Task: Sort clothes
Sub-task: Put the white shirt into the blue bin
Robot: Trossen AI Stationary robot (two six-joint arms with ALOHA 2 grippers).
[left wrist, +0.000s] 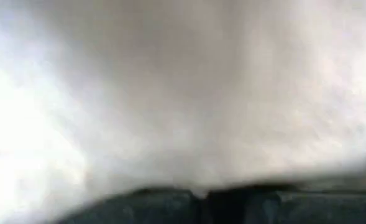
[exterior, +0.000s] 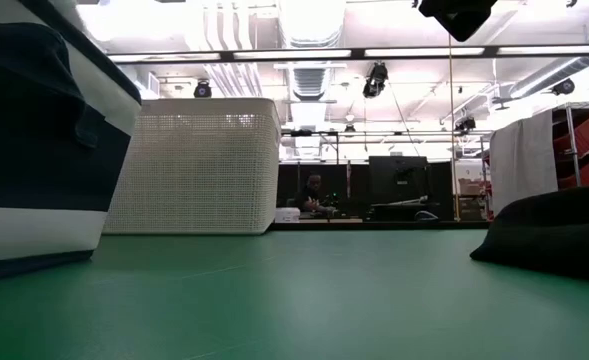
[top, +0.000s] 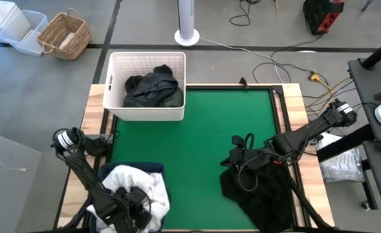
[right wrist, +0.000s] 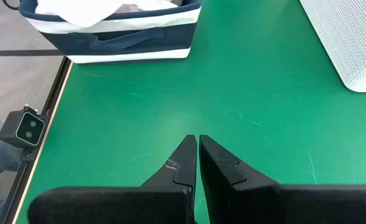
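left gripper (top: 133,206) buried in white clothes (top: 133,184) in navy bin (right wrist: 117,37) at near-left corner, grip unreadable; right gripper (right wrist: 197,149) closed, empty, beside black pile (top: 258,188) near right edge; risks snagging, dragging extra garments.

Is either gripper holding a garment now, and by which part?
Right gripper is shut and empty. Left gripper is down in the white clothes; its hold cannot be told.

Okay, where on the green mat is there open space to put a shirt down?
The middle of the green mat is bare, between the white basket, the blue bin with white clothes and the black pile. The strip right of the basket is also open. The near corners are crowded: left gripper over the bin, right gripper by the pile.
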